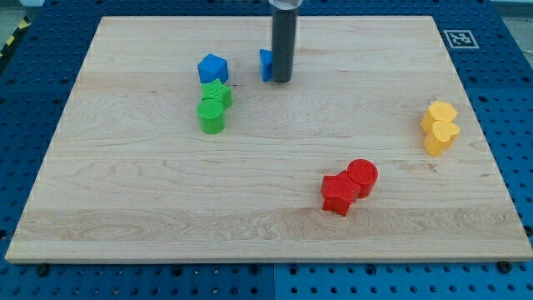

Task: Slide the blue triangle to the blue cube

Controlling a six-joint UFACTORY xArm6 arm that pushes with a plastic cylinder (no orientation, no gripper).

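Observation:
The blue triangle point(266, 64) lies near the view's top centre, mostly hidden behind my rod. My tip point(282, 81) rests on the board touching the triangle's right side. The blue cube point(212, 68) sits about one block-width to the left of the triangle, with a gap of bare wood between them.
A green star point(218, 93) and green cylinder point(211, 117) sit just below the blue cube. A red star point(337, 193) and red cylinder point(362, 176) are at lower right of centre. Two yellow blocks point(439, 127) stand at the right. The wooden board point(125, 192) has blue surround.

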